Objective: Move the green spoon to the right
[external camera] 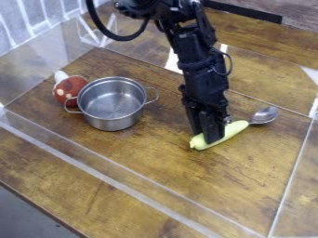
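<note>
The green spoon lies on the wooden table right of centre, its pale yellow-green handle pointing down-left and its shiny metal bowl up-right. My black gripper comes straight down onto the handle's middle and is shut on it, hiding that part. The handle's lower end pokes out below the fingers.
A steel pot stands left of centre, with a small red-and-white object beside it on the left. Clear plastic walls fence the table on all sides; the right wall is close to the spoon's bowl.
</note>
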